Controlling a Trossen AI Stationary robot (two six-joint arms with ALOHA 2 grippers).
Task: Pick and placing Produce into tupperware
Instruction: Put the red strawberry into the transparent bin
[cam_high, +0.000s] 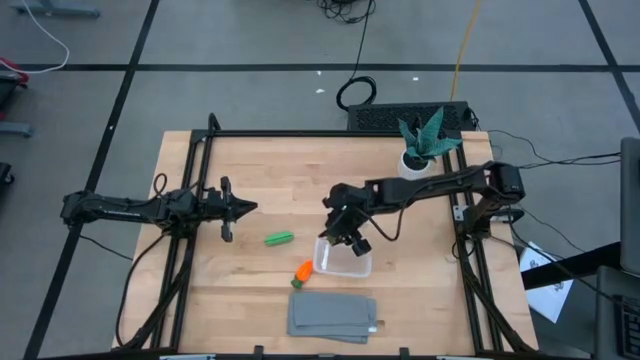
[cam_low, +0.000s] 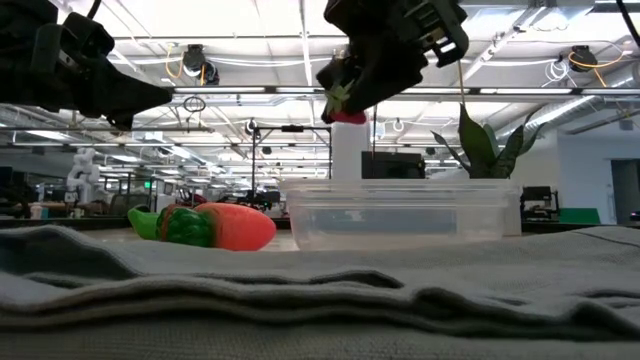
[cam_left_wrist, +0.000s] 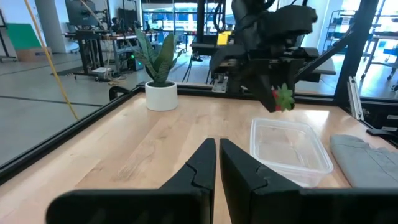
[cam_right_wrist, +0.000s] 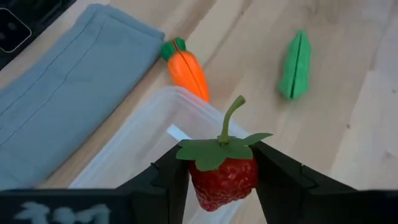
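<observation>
The right gripper (cam_high: 346, 232) hung in the air above the clear plastic container (cam_high: 343, 258), its jaws closed on a small red berry (cam_right_wrist: 224, 176) with a green leafy cap and stem. In the right wrist view the berry sat squarely between the two dark fingers (cam_right_wrist: 169, 176), over the container's open interior. From the table-level camera, the berry (cam_low: 346, 112) was clearly above the container's rim (cam_low: 400, 188), not touching it.

The container (cam_right_wrist: 149, 140) sat on the wooden table (cam_high: 260, 170), and nothing showed inside it. The orange carrot (cam_high: 303, 271) with its green top lay on the table just beside the container's left front corner, between the container and the folded grey cloth (cam_high: 333, 316). In the high view it was hard to say whether the carrot touched the container wall; in the right wrist view the carrot (cam_right_wrist: 187, 70) appeared to be right against it. The green pod (cam_high: 279, 238) lay apart on the bare wood, to the left of the container.

The left gripper (cam_high: 238, 208) waited over the left side of the table, well apart from the produce. Its jaws were nearly together, holding nothing, with only a thin gap between the fingers (cam_left_wrist: 200, 167).

A spiky green plant in a white pot (cam_high: 424, 148) stood near the table's far right edge.
</observation>
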